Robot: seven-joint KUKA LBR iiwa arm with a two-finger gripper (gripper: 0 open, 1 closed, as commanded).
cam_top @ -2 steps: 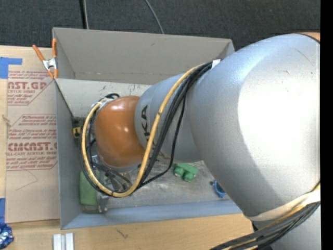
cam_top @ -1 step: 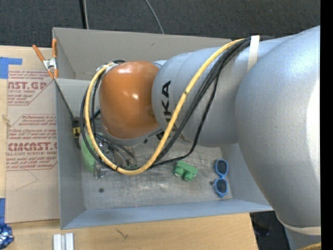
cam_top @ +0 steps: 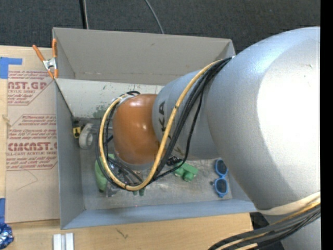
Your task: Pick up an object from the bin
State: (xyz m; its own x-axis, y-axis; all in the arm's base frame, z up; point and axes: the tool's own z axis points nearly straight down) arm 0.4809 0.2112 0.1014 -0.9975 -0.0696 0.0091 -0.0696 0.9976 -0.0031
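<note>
Rightward, blocky green piece (cam_top: 186, 172), rounded blue sunglasses (cam_top: 220, 178).

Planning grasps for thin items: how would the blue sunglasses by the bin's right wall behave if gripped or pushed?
The blue sunglasses look thin and plastic, so probably light. Lying flat on the bin floor, they'd likely slide, not roll, and offer little edge to grip.

The arm (cam_top: 250, 129) is reaching into the bin (cam_top: 66, 160), its orange cover (cam_top: 134, 129) hanging over the floor. A green piece (cam_top: 99, 175) is lying just lower left of the cover, a green block (cam_top: 186, 172) lower right, blue sunglasses (cam_top: 220, 178) farther right, and a grey roll (cam_top: 85, 137) left.
</note>
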